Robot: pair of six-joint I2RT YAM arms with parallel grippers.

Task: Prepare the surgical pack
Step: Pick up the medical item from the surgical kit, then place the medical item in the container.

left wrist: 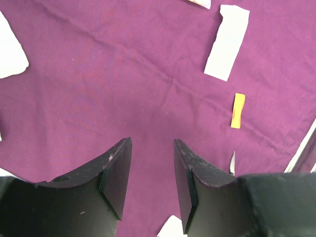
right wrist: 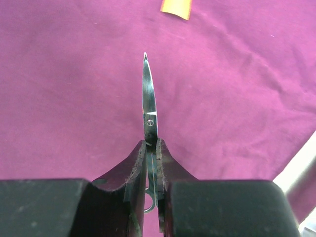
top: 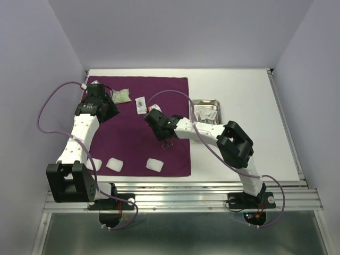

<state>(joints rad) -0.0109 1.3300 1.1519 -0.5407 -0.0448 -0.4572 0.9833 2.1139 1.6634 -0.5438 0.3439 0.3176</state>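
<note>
The purple drape lies spread flat on the table. My right gripper is over its middle, shut on steel scissors. The closed blades stick out past the fingertips of that gripper, and a handle ring shows behind the fingers. My left gripper hovers over the drape's far left part. In the left wrist view this gripper is open, with only bare cloth between its fingers. The steel tray sits right of the drape with items in it.
Three white gauze pads lie along the drape's near edge. A clear packet and a small packet lie at the far side. An orange strip lies on the cloth.
</note>
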